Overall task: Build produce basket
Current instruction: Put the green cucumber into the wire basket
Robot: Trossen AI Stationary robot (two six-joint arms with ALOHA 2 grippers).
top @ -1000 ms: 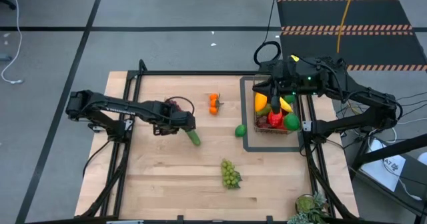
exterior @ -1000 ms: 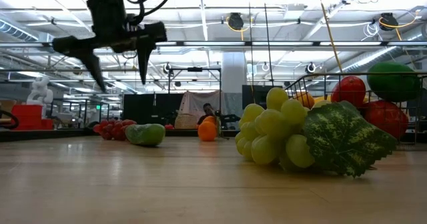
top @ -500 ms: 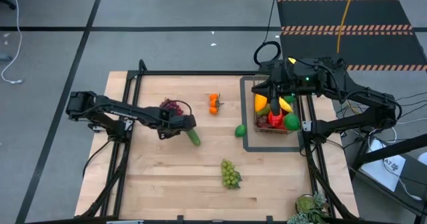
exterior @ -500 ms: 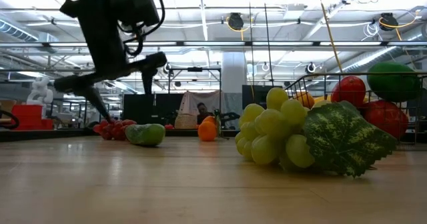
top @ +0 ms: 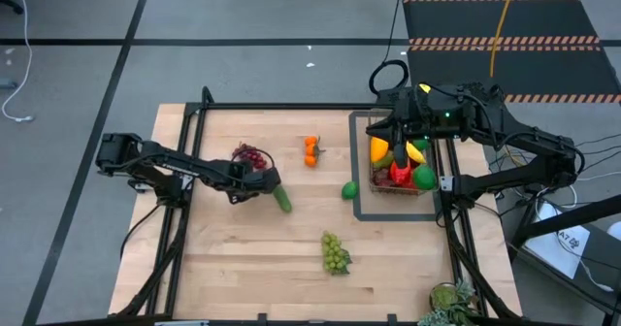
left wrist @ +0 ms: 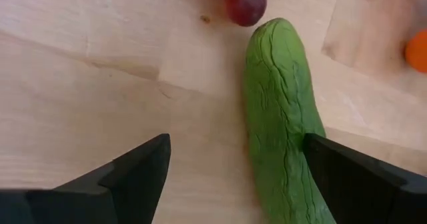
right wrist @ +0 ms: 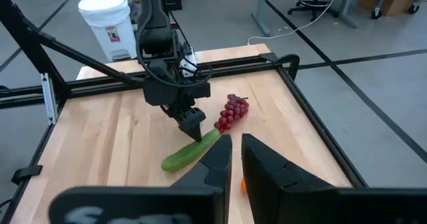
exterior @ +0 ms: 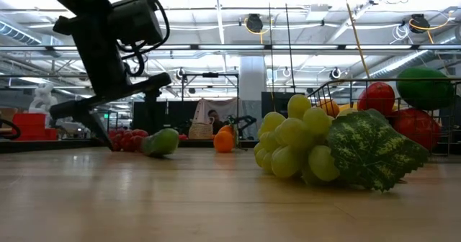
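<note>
A green cucumber (top: pixel 282 199) lies on the wooden table, with purple grapes (top: pixel 250 155) just beyond it. My left gripper (top: pixel 268 181) is open and low over the cucumber's far end. In the left wrist view the cucumber (left wrist: pixel 283 131) lies between the fingers, close against one finger (left wrist: pixel 353 177). The wire basket (top: pixel 374 184) stands at the right on a dark tray frame, holding red, green, yellow and orange produce. My right gripper (top: pixel 398 149) hovers over the basket, shut and empty (right wrist: pixel 235 156). My left gripper comes at the cucumber slanting down from the table's left. One finger stands right beside the cucumber's side (left wrist: pixel 303 141). I cannot tell whether it touches. The cucumber lies flat on the table.
An orange (top: pixel 310 149) lies at mid-far table, a lime (top: pixel 349 189) sits by the tray frame (top: pixel 361 210), and green grapes (top: pixel 335 253) lie toward the near edge. Black rails (top: pixel 189 142) run along the table's left and right sides.
My left gripper has come down from well above the table to just over it and has tipped toward the cucumber, staying open. The right arm has kept still over the basket.
</note>
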